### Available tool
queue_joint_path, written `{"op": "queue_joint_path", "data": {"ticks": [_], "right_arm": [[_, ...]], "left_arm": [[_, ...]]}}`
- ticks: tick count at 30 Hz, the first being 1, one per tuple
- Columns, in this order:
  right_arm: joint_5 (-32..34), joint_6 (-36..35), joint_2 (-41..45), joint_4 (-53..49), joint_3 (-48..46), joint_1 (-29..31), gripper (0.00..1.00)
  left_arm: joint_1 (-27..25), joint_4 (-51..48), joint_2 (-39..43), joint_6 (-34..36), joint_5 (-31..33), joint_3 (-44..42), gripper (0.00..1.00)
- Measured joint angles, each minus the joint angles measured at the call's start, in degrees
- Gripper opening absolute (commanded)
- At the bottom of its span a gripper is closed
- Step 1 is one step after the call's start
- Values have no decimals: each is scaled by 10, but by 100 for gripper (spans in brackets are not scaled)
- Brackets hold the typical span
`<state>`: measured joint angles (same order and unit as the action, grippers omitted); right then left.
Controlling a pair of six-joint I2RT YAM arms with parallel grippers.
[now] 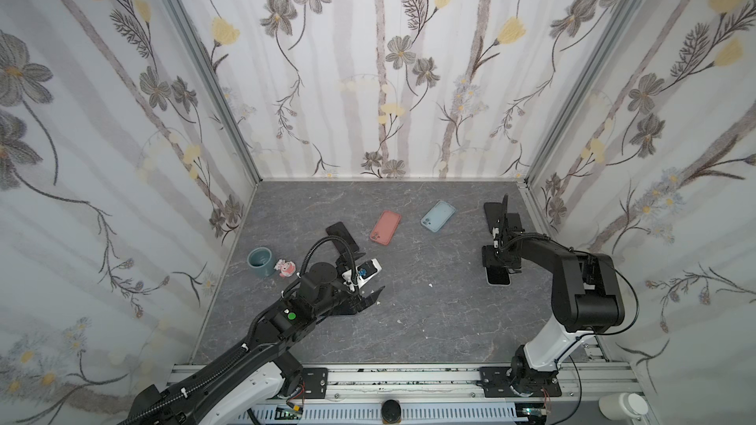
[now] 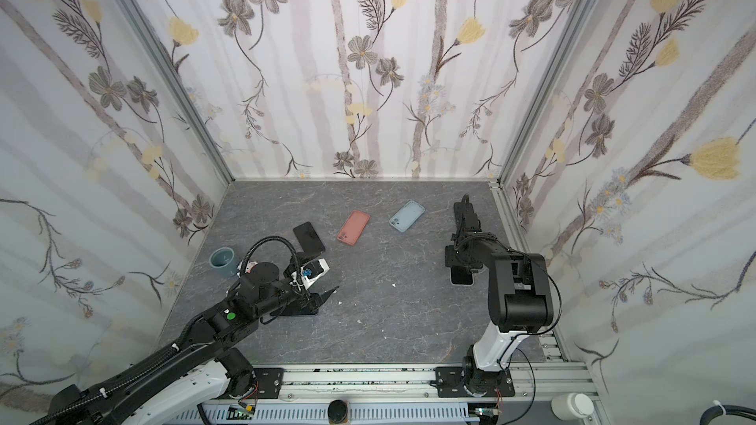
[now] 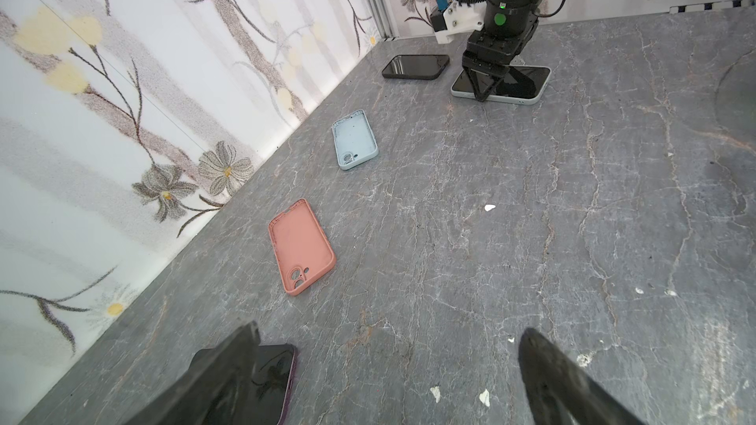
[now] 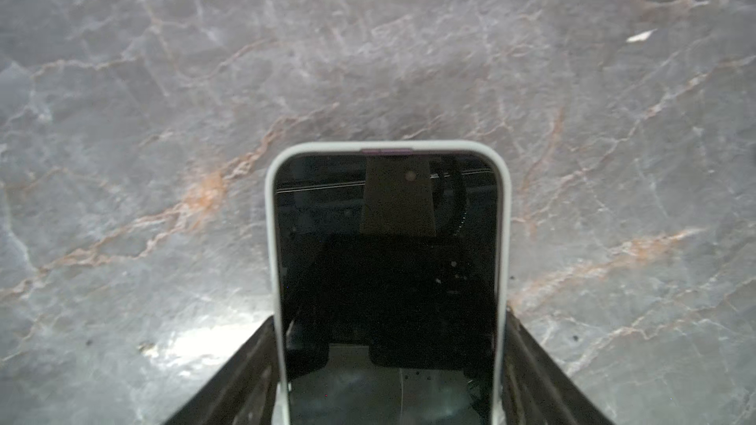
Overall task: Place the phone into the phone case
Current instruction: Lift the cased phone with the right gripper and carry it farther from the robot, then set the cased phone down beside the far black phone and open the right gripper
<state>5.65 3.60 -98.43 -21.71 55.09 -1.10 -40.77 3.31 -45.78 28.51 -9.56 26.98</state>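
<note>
Clamping the phone (image 4: 386,263), seated in its pale case (image 4: 271,218) and lying flat on the grey table (image 4: 163,116), with right gripper (image 4: 388,320) fingers (image 4: 245,370) pressing both long edges near one end. Hovering with left gripper (image 3: 388,337) spread wide, one finger above a second dark phone (image 3: 274,374).

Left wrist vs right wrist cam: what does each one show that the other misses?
Only left wrist: the pink case and blue case, both empty; a bare black phone near the wall; a dark phone partly hidden by the open left gripper; the right gripper seen from outside.
Only right wrist: close up, a purple strip at the cased phone's top rim, and fingers apparently against its long sides.
Both: that cased phone, screen up, on the grey table.
</note>
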Motion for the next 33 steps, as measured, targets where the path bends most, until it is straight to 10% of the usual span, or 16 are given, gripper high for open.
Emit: {"op": "queue_joint_path", "data": {"ticks": [8, 22, 33], "right_arm": [[18, -2, 4, 9, 4, -7, 97], [23, 4, 96, 47, 31, 136, 90], [-54, -21, -128, 99, 211, 181, 75]], "left_arm": [[0, 1, 1, 2, 18, 0, 100], [1, 21, -4, 15, 125, -7, 100], [12, 52, -7, 14, 205, -11, 100]]}}
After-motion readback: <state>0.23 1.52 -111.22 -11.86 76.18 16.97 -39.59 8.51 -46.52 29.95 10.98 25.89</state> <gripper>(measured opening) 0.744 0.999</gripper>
